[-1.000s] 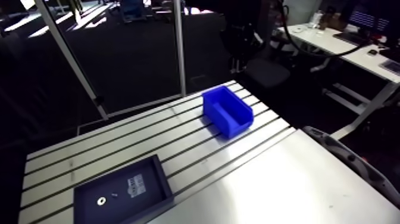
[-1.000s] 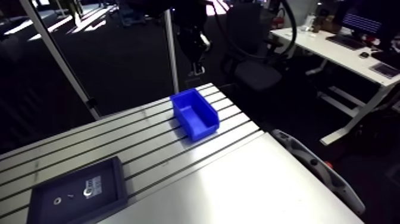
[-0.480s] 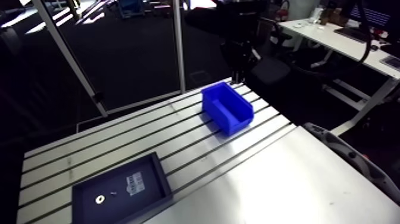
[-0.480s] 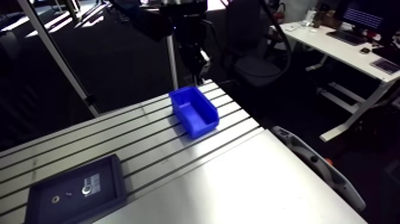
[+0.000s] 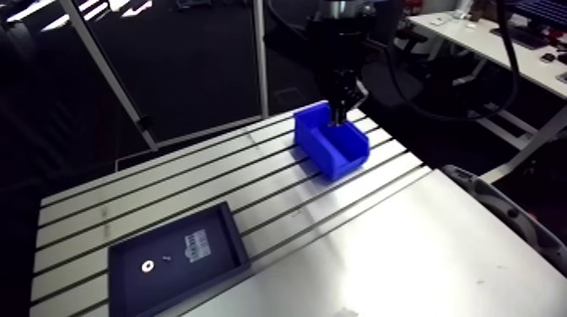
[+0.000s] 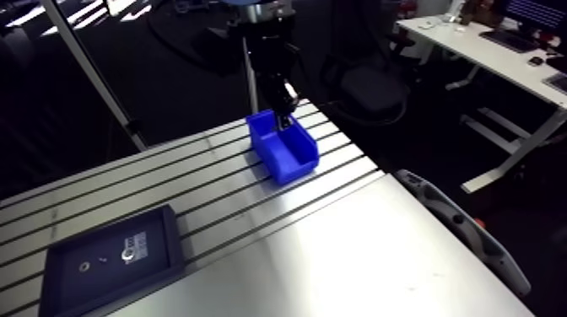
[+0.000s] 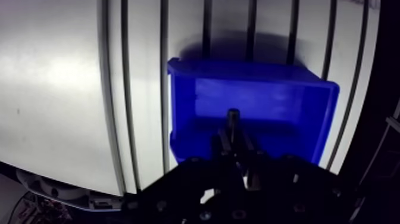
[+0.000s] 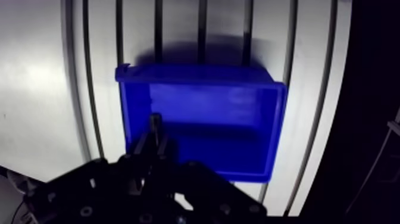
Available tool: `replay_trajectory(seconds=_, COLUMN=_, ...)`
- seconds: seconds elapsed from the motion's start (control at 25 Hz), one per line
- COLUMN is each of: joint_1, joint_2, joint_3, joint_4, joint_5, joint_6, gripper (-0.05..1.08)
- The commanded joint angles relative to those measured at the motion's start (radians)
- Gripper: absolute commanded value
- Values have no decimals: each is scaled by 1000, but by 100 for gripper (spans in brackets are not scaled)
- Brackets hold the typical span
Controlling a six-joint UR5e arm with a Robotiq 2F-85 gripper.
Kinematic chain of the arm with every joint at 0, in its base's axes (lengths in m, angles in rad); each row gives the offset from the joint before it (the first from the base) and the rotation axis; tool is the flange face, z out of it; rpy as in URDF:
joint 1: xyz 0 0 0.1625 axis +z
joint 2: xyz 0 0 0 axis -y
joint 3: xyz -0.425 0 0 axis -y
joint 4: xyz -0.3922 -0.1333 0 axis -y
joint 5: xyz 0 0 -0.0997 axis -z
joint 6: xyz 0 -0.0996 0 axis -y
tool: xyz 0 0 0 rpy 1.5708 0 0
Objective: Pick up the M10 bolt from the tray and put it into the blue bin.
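- Jaws: pinching the M10 bolt (image 7: pixel 233 117). In the wrist view its dark shank projects just beyond the fingertips (image 7: pixel 222 143).
- M10 bolt: held in the air above the open interior of the blue bin (image 5: pixel 331 143), touching neither the bin's floor nor its walls.
- Blue bin: stands upright on the far right part of the slotted counter (image 5: pixel 211 177), its long side lying across the slots. In the arm view the jaws descend over its far end.
- Tray (image 5: pixel 179 270): dark and shallow, at the near left of the counter, well apart from the bin.
- Tray contents: a small pale ring (image 5: pixel 148 267) and a white label (image 5: pixel 197 247).
- Smooth metal plate (image 5: pixel 422 253): covers the near right of the counter.
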Motion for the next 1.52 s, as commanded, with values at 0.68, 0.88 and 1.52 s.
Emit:
replay_trajectory(seconds=0.68, joint_1=23, joint_2=88, joint_3=17, joint_4=-108, joint_5=-69, joint_6=43, gripper=102)
replay_trajectory(seconds=0.88, joint_1=23, joint_2=103, joint_3=15, joint_4=-117, joint_5=-72, joint_6=55, gripper=102)
replay_trajectory(seconds=1.52, joint_1=32, joint_2=165, joint_3=15, joint_4=-157, joint_5=-92, joint_6=97, gripper=97)
